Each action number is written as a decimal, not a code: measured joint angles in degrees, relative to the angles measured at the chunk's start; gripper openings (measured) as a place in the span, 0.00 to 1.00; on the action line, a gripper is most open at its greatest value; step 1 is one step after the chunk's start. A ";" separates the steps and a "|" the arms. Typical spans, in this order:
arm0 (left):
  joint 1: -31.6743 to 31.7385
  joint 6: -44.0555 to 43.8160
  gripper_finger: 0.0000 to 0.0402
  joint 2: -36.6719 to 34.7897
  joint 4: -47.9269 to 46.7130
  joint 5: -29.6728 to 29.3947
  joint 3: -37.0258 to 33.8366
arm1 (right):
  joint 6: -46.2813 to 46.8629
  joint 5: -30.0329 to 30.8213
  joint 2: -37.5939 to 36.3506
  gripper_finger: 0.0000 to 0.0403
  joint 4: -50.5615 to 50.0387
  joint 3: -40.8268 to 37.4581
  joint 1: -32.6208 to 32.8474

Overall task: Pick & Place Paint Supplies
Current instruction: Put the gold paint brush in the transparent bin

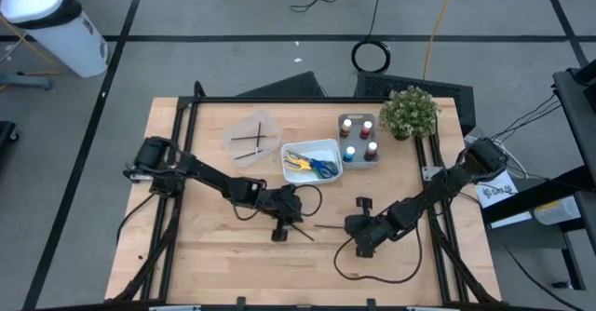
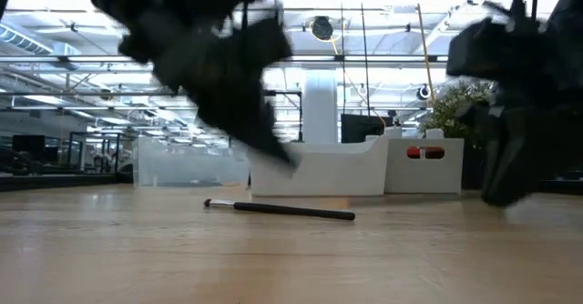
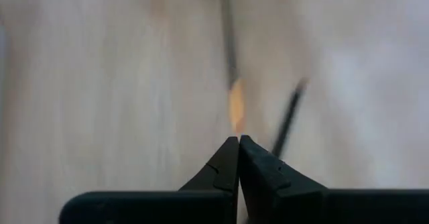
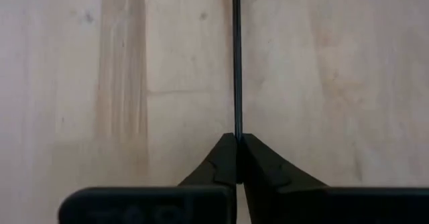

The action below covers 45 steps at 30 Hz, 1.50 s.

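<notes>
Brush on the table — right gripper clamped on it, left gripper empty above another brush.

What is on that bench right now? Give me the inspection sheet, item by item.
Surface: wooden table, a brush between the arms.
Job's things: two brushes in the clear tray; scissors in the white tray; paint pots beside it; loose brush lying flat.
Clutter: potted plant; small dark object, unidentifiable.
Grippers: left end effector shut, a brush tip just ahead, nothing held; right end effector shut on a brush handle.
Cables: black loop on the table.
Surroundings: coiled cable and white container on the floor.
</notes>
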 joint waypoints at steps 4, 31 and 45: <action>-1.96 -0.23 0.06 -5.04 2.07 -3.37 0.38 | -1.93 3.00 -2.48 0.00 2.85 0.03 1.47; -7.63 -0.44 0.62 -7.47 11.22 -9.42 0.53 | -10.01 14.03 -6.02 0.00 13.65 0.15 3.68; -7.39 -0.26 0.53 -7.56 10.23 -11.37 0.60 | -12.49 15.81 -6.02 0.00 17.68 0.21 3.68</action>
